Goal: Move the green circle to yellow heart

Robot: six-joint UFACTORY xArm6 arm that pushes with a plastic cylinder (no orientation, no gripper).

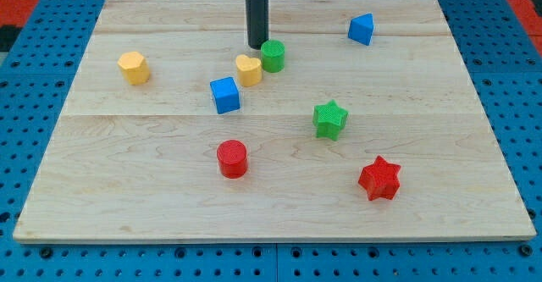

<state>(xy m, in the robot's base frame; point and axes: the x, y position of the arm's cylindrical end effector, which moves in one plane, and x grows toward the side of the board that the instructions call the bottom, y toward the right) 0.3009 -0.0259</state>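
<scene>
View count: I have one camera only, so no shared area to compare.
Position: it sits above the near edge of the bench (pixel 279 218), looking down and away at a slant.
Facing: toward the far edge, where my tip (pixel 257 47) comes down.
Closeness: middling; the whole bench fits, with blue pegboard (pixel 25 104) showing left, right and near.
Cut-off: the rod's upper part leaves the picture at the far side.

My tip (pixel 257 46) sits just beside the green circle (pixel 273 56), near the yellow heart (pixel 248 69).
</scene>
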